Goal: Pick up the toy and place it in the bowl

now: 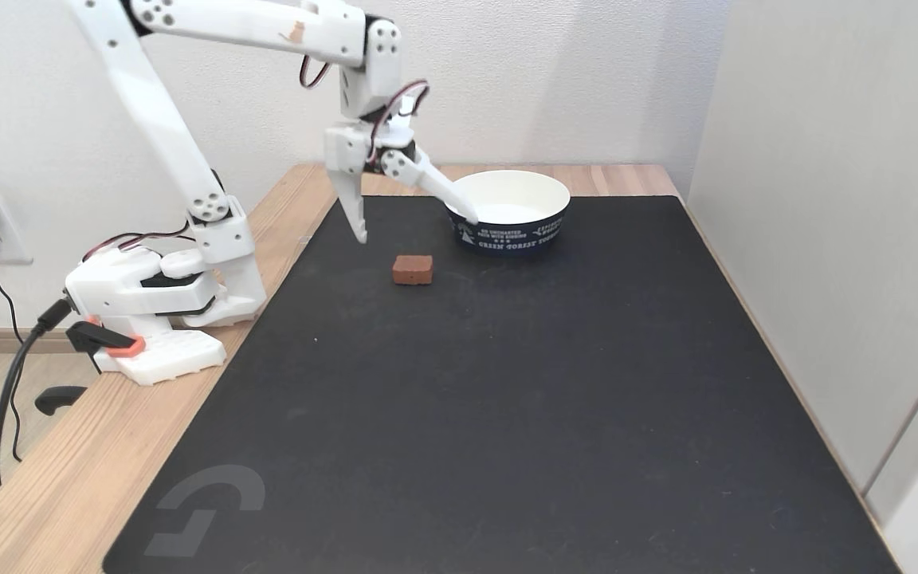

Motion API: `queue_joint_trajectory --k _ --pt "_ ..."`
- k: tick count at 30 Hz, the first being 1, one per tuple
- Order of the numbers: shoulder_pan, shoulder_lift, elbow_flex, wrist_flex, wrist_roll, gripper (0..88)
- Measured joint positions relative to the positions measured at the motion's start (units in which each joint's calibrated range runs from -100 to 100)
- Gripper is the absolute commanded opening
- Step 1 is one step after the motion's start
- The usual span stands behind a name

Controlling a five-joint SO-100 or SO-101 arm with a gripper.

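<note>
- So, the gripper (417,229) is spread wide and holding nothing. One white finger points nearly straight down, its tip hanging above the mat. The other finger splays out toward 4 o'clock, and its tip shows in front of the bowl's near-left wall; can't tell if it actually touches.
- The toy (413,269), a little reddish-brown block, lies flat on the mat below the gap between the fingertips, nearer the straight finger. It's not touching either finger.
- The bowl (543,227) stands upright at about 2 o'clock from the toy, close by but apart from it. White inside, dark navy outside.
- Printed white text runs around the bowl's wall. I can make out something like "GREEN FOREST" on the bottom line; the smaller lines above it are too tiny to read.
- Arm pose: the white arm (156,112) rises from its base at the table's left edge, leans up and back, then the forearm runs across the top toward 3 o'clock with the wrist bent down.
- The black mat (507,414) has loads of open room from 5 to 7 o'clock of the toy, all bare. A grey logo sits in its near-left corner.
- The wooden table (52,486) shows as a strip along the mat's left side and behind the bowl. A wall stands close along the right edge.
</note>
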Motion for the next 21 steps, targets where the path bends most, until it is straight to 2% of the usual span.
queue_joint_trajectory --k 11,21 --pt "-1.0 10.7 -0.2 -1.8 0.2 53.2" --pt "-0.1 16.0 -0.2 -10.5 0.3 53.2"
